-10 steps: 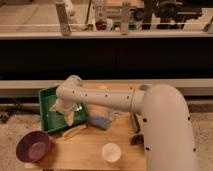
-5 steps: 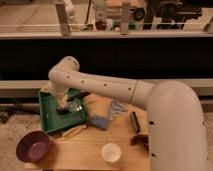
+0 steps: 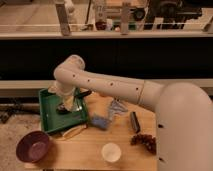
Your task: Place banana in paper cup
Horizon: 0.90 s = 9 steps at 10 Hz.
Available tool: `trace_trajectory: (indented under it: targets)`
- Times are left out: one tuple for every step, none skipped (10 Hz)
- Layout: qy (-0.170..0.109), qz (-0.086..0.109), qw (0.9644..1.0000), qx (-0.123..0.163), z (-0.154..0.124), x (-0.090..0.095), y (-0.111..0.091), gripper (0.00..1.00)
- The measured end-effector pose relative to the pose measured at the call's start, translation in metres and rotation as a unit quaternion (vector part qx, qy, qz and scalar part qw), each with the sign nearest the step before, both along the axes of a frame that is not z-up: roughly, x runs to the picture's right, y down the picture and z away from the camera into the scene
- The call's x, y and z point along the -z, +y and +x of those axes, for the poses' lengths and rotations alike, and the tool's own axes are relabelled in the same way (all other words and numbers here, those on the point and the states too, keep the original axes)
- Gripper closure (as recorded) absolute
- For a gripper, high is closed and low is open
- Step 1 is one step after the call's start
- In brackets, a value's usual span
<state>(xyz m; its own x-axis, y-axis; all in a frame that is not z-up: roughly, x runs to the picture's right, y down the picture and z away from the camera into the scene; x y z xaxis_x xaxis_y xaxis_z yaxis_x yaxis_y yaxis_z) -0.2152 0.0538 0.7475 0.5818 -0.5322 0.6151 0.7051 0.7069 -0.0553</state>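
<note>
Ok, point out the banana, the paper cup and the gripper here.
banana (image 3: 73,132), camera view, middle of the fruit, beside the tray's front edge.
paper cup (image 3: 111,152), camera view, centre of its open mouth.
gripper (image 3: 66,105), camera view, over the green tray, at the fingertips.

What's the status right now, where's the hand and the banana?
Gripper down over the green tray. Banana on the table at the tray's front edge, not held. Paper cup upright near the front, nothing in between.

A lab-like indoor workspace is showing: a wooden desk (image 3: 90,147), the gripper (image 3: 67,106) hanging over a green tray (image 3: 47,112), railings behind.
</note>
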Motion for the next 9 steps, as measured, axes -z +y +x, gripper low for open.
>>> trace_trajectory:
  targets:
    - [0.009,-0.014,0.9998,-0.009,0.013,-0.007,0.018,0.20]
    - [0.016,-0.028,0.9993,-0.017,0.023,-0.013,0.036,0.20]
    - [0.021,-0.049,0.9980,-0.033,0.036,-0.019,0.060,0.20]
    - [0.023,-0.061,0.9970,-0.043,0.045,-0.020,0.071,0.20]
    - [0.020,-0.071,0.9959,-0.052,0.051,-0.020,0.080,0.20]
    - [0.006,-0.077,0.9953,-0.058,0.054,-0.020,0.085,0.20]
    - [-0.006,-0.080,0.9953,-0.055,0.051,-0.014,0.086,0.20]
    - [-0.011,-0.083,0.9956,-0.042,0.050,-0.009,0.086,0.20]
    - [-0.012,-0.091,0.9956,-0.014,0.050,-0.004,0.087,0.20]
